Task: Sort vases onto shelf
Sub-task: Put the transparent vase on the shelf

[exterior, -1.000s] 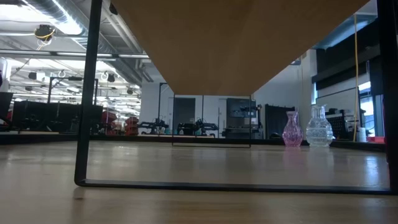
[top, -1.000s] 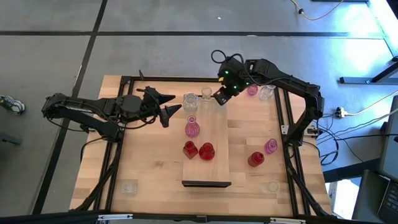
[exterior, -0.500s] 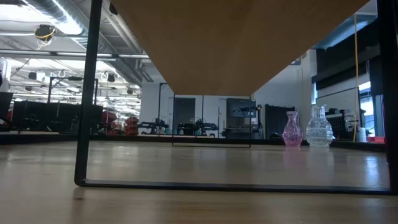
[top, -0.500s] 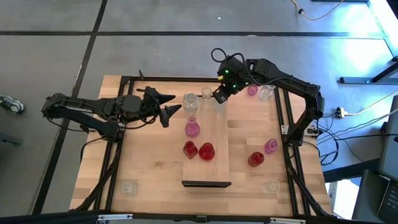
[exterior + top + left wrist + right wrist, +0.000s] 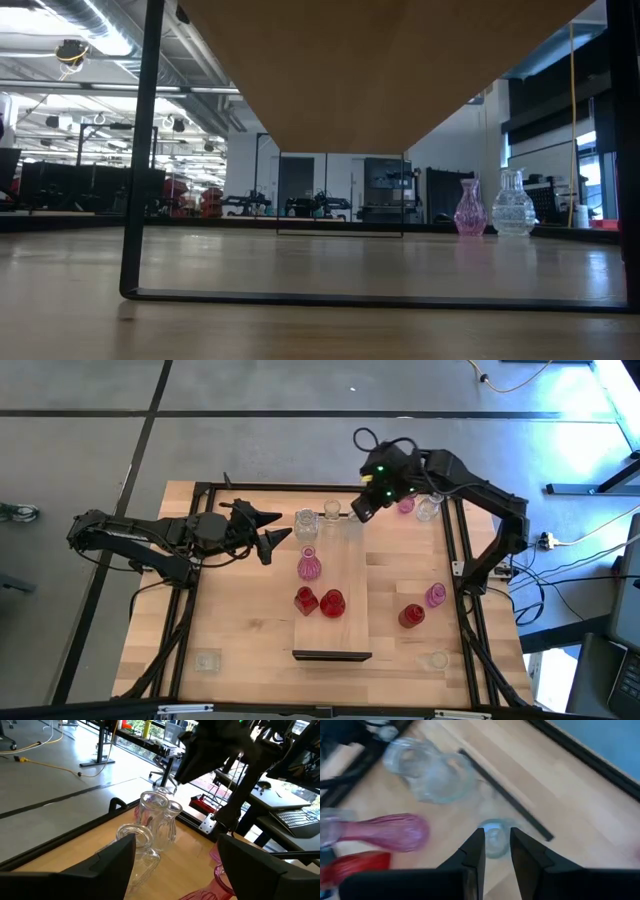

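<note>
The right gripper (image 5: 362, 510) hangs over the upper end of the long light-wood shelf board (image 5: 345, 622), upper centre of the high view. Its fingers (image 5: 476, 851) stand narrowly apart with nothing between them; in the right wrist view a small clear glass vase (image 5: 493, 836) sits on the board just past the tips.

The left gripper (image 5: 270, 532) rests at centre left, fingers spread wide and empty, pointing toward the board.

Count on the shelf: three clear vases at the upper end, one pink bulbous vase (image 5: 309, 566), two deep red vases (image 5: 319, 601). On the wooden desk (image 5: 240, 630): one pink and one clear at upper right, one red and one pink at right, two clear squat ones along the lower edge.

Right arm reaches in from the right, elbow bent; left arm is held high, extended.
</note>
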Robot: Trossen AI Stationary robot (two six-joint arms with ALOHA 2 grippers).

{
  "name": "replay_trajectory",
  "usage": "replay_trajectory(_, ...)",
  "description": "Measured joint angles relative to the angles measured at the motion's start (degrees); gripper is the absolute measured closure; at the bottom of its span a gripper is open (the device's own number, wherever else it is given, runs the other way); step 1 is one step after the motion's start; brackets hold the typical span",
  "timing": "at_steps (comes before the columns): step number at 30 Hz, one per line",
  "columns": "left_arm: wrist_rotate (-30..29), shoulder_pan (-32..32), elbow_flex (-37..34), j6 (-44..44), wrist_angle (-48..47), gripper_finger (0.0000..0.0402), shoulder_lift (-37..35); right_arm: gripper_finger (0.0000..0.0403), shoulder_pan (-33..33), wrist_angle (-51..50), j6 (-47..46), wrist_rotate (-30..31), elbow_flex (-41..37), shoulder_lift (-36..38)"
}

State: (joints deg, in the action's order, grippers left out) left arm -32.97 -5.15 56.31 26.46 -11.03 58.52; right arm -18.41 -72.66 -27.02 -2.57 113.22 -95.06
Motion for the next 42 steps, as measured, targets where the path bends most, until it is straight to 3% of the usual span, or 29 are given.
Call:
replay_trajectory(6, 0.02, 0.35, 0.0, 0.0, 0.41, 0.0127, 0.0, 0.0326, 0.07, -0.36, 0.01, -5.84, 3.51, 1.86)
replay_trajectory(10, 0.89, 0.37, 0.0, 1.12, 0.41, 0.0127, 0.0, 0.0326, 0.37, -0.24, 0.76, -5.86, 4.35, 3.29)
replay_trajectory(19, 30.22, -0.45, 0.02, 14.31, -0.11, 0.0127, 0.0, 0.0326, 3.73, 5.13, 13.05, 0.19, 4.71, 7.49)
replay_trajectory(23, 37.74, -3.82, 0.0, 22.49, 0.6, 0.0127, -0.02, 0.0326, 4.31, 5.51, 17.02, 0.6, 4.71, 8.78)
replay_trajectory(28, 35.81, -12.37, 0.0, 31.24, 1.69, 0.0127, 0.0, 0.0326, 4.13, 5.15, 19.09, 0.85, 4.71, 9.41)
replay_trajectory(34, 34.21, -24.82, 0.02, 47.57, 1.98, 0.0127, 0.59, 0.0326, 4.17, 4.77, 19.87, 0.53, 4.71, 9.41)
replay_trajectory(39, 24.32, -34.17, 0.11, 57.34, 1.6, 0.0127, 2.45, 0.0326, 4.2, 5.28, 20.82, 0.57, 4.71, 9.41)
replay_trajectory(42, 29.54, -36.93, 0.09, 63.82, -2.02, 0.0127, 5.34, 0.0326, 4.2, 5.53, 21.31, 1.06, 4.71, 9.41)
